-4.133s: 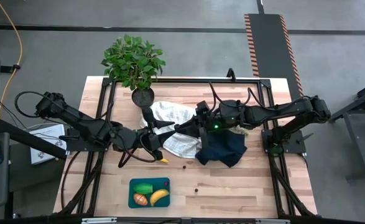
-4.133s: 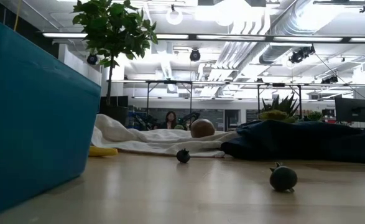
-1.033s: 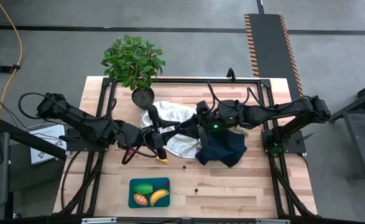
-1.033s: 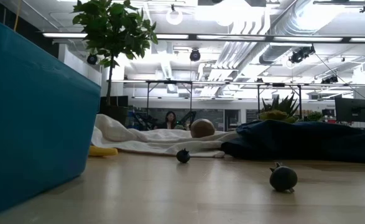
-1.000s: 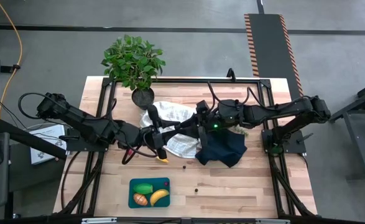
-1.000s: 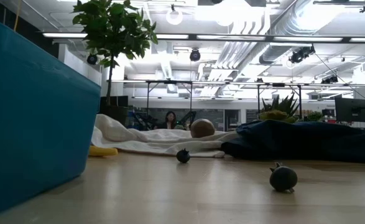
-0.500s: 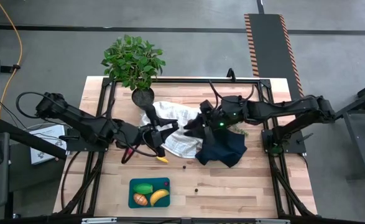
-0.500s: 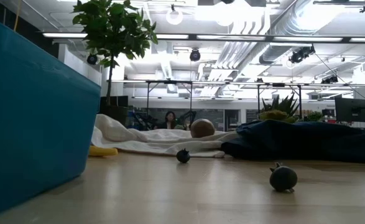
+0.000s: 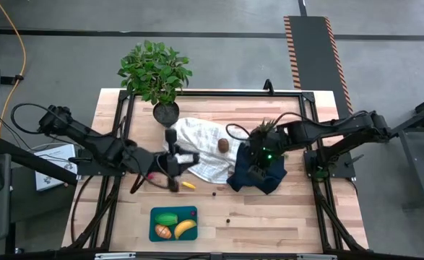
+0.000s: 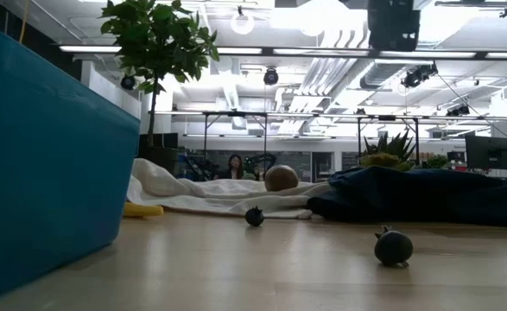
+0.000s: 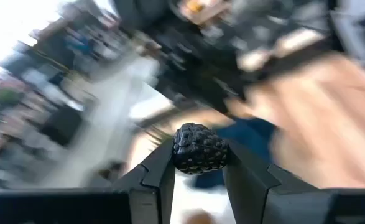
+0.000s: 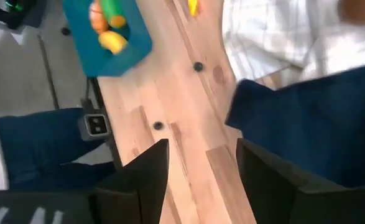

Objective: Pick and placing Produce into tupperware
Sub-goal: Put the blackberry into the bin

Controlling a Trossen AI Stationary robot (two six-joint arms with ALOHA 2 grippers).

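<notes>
The tupperware (image 9: 173,223) stands at the near edge of the table (image 9: 298,209) and serves here as landmark. Inside it lie a green piece (image 9: 166,218), an orange piece (image 9: 163,232) and a yellow banana (image 9: 185,229).

The left gripper (image 9: 170,173) hangs above the table just behind the tupperware, beside the edge of the white cloth (image 9: 201,148). In the left wrist view its jaws are closed narrowly on a dark bumpy berry (image 11: 199,149), which sits between the 2 fingertips.

A small yellow piece (image 9: 188,185) lies on the wood between the left gripper and the tupperware. A brown ball (image 9: 224,145) rests on the white cloth, farther behind the tupperware. 2 tiny dark bits (image 9: 214,193) (image 9: 229,216) lie on bare wood to the right of the tupperware.

The right gripper (image 9: 253,167) is over the dark navy cloth (image 9: 264,177), well to the right of and behind the tupperware. Its jaws stand apart and hold nothing.

No writing or label can be read anywhere.
</notes>
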